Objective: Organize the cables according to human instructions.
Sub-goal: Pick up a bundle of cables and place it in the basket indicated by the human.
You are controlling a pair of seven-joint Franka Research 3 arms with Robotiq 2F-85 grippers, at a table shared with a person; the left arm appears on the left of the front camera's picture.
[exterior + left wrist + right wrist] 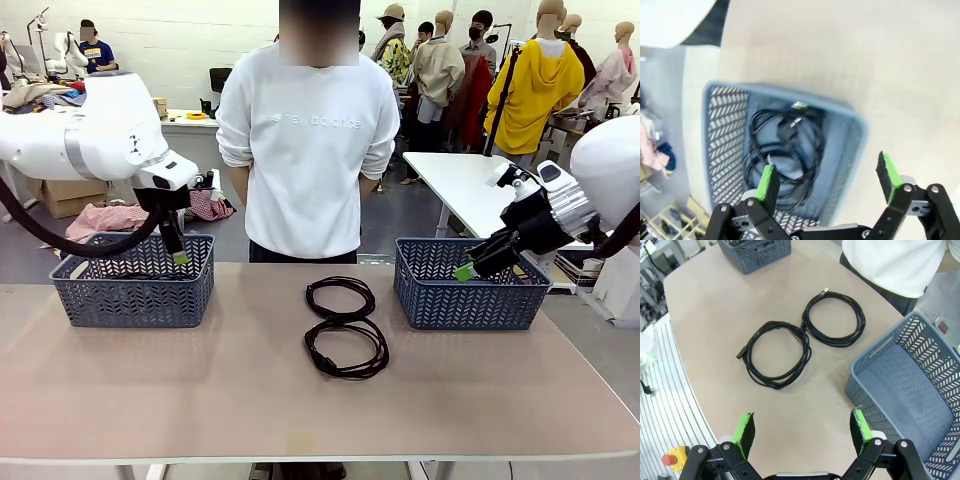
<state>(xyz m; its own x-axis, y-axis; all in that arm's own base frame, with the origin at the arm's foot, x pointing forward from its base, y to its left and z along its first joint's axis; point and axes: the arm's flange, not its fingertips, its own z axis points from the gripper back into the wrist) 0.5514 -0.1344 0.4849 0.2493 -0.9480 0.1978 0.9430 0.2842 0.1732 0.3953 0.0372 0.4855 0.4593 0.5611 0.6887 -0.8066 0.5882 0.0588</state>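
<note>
Cables [340,320]: 2 on table [150,380], more in L basket [725,130] of 2; L gripper [826,170], R gripper [801,419] apart.

white sweatshirt [308,170] on the person across the tabletop, faint pale lettering over the chest reading "new balance", all lower case, kinda washed out but legible

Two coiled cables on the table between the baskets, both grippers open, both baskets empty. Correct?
Not quite: the left basket is not empty. The left wrist view shows black cable coiled inside it. The right basket is empty, two coiled cables lie on the table between the baskets, and the left gripper and right gripper are open.
</note>
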